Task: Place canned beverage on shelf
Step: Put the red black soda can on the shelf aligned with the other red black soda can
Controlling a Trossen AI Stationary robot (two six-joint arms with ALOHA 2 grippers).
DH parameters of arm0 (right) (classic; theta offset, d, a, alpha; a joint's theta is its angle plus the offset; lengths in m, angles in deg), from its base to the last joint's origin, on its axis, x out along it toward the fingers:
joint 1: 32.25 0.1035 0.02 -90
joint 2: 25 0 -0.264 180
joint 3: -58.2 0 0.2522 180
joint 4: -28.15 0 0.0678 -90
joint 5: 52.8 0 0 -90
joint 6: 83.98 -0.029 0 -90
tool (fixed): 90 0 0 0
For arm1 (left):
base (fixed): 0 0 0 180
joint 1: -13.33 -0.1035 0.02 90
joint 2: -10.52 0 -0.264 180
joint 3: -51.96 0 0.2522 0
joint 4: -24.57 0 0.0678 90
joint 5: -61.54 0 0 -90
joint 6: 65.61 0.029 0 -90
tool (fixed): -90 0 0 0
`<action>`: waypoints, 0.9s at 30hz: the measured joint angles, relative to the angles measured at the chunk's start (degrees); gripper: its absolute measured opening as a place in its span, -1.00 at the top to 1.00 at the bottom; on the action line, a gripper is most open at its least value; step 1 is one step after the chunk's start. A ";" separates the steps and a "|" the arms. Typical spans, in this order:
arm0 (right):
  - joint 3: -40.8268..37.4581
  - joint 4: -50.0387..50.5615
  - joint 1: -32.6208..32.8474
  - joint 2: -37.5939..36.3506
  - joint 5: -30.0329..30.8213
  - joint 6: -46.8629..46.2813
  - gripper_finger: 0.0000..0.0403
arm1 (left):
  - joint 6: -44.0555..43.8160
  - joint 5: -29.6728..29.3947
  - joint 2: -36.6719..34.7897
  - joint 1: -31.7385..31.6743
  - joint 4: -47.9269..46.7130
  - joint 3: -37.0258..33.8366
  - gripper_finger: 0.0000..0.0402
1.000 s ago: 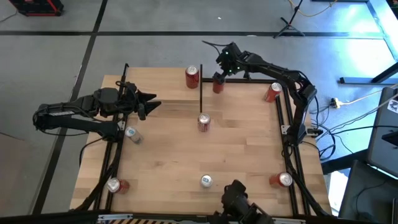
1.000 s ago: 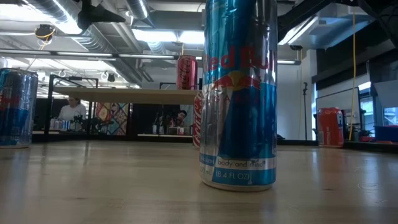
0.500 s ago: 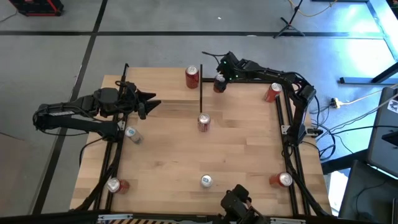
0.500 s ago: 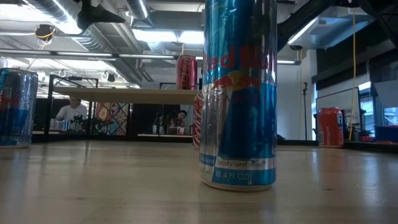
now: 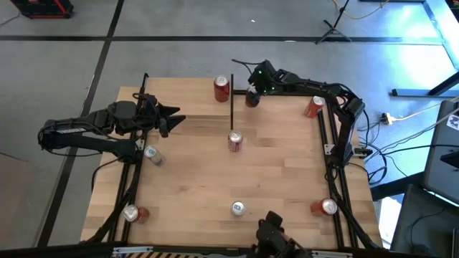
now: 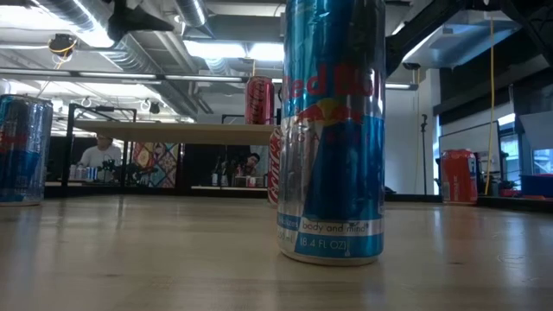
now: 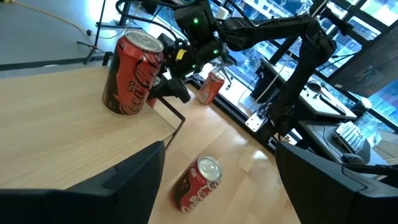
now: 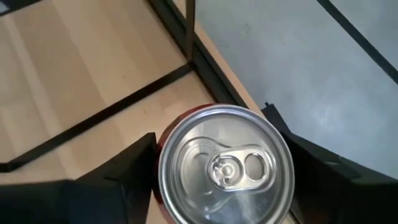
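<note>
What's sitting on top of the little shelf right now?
One red can stands on the shelf, by its right edge. The space under the board cannot be seen from above.

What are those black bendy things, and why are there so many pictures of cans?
The black bendy things are two robot arms, each ending in a two-finger claw called a gripper. Four cameras took pictures at once: one looks down from above, one sits low on the table, and one rides on each arm's wrist. The table has soda cans scattered on it. The small raised board is the shelf, with one red can standing on it. The right gripper has its fingers on either side of another can, seen from above in its wrist picture; I cannot tell if it is squeezing yet. The left gripper waits open over the shelf.
</note>
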 joint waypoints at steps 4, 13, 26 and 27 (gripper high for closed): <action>1.16 6.01 0.02 -1.23 -2.14 2.43 -0.37 | -0.31 0.16 0.00 0.07 0.94 0.00 -0.49; 6.28 22.99 1.88 -10.90 -15.91 10.56 -0.37 | 0.00 1.73 0.00 0.07 0.91 0.00 -0.49; 18.15 24.69 18.51 -17.56 -10.90 6.21 -0.37 | 1.30 10.59 -0.12 0.04 -0.90 0.02 -0.49; 19.84 24.23 19.69 -17.04 -8.97 6.16 -0.37 | 1.92 11.60 -0.22 0.04 -0.90 0.02 -0.49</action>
